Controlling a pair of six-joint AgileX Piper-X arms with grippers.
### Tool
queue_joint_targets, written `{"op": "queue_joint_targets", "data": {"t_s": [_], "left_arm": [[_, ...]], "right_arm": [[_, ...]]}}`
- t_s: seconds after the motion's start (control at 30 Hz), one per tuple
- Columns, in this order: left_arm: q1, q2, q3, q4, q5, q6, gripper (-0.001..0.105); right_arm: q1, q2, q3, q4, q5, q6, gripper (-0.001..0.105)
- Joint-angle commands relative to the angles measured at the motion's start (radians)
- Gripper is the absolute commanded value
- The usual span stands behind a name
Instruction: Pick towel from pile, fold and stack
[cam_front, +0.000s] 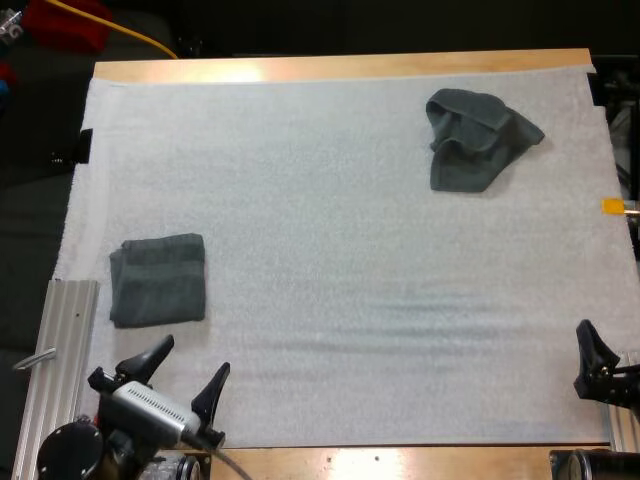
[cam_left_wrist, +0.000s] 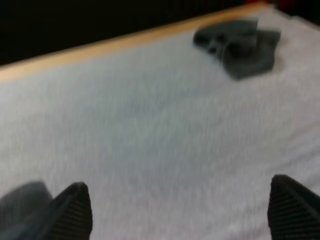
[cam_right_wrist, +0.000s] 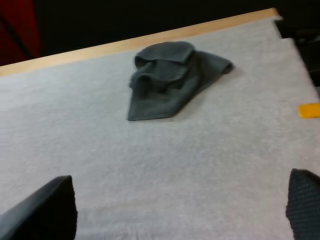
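A crumpled dark grey-green cloth towel (cam_front: 480, 140) lies on the white mat (cam_front: 330, 300) near the far right corner of the wooden tabletop (cam_front: 340, 68). A folded grey-green towel (cam_front: 158, 280), a flat square, rests by the mat's left edge, towards the near side. Just nearer than it, the left fingers (cam_front: 148, 358) hover spread apart, clear of everything. At the near right corner, the right fingers (cam_front: 592, 350) likewise stand spread wide, pinching nothing.

Soft, even light across white mat (cam_front: 350, 260)
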Motion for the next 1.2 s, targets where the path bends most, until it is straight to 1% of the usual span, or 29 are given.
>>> {"op": "queue_joint_targets", "data": {"t_s": [0.0,0.17,0.33,0.5,0.57,0.7,0.93,1.03,1.17], "left_arm": [[-0.014,0.014,-0.016,-0.027,0.021,-0.013,0.07],[-0.091,0.113,-0.069,-0.04,0.022,-0.013,0.07],[-0.159,0.229,-0.129,-0.085,0.031,-0.004,0.07],[-0.181,0.343,-0.193,-0.119,0.068,-0.001,0.07],[-0.197,0.379,-0.216,-0.137,0.07,-0.001,0.07],[-0.267,0.445,-0.254,-0.172,0.074,-0.001,0.07],[-0.387,0.561,-0.3,-0.173,0.074,-0.001,0.07],[-0.423,0.597,-0.31,-0.173,0.074,-0.001,0.07],[-0.441,0.627,-0.313,-0.173,0.074,-0.001,0.07]], "right_arm": [[0.001,0.017,-0.02,-0.006,-0.026,-0.011,0.082],[0.001,0.098,-0.084,-0.008,-0.104,-0.038,0.082],[0.001,0.174,-0.148,-0.015,-0.169,-0.062,0.082],[0.001,0.24,-0.18,-0.017,-0.242,-0.063,0.082],[0.001,0.262,-0.185,-0.019,-0.27,-0.063,0.082],[0.001,0.313,-0.186,-0.022,-0.323,-0.063,0.082],[0.001,0.386,-0.186,-0.043,-0.344,-0.063,0.082],[0.001,0.415,-0.186,-0.081,-0.344,-0.041,0.082],[0.001,0.465,-0.186,-0.119,-0.338,-0.001,0.082]]}}
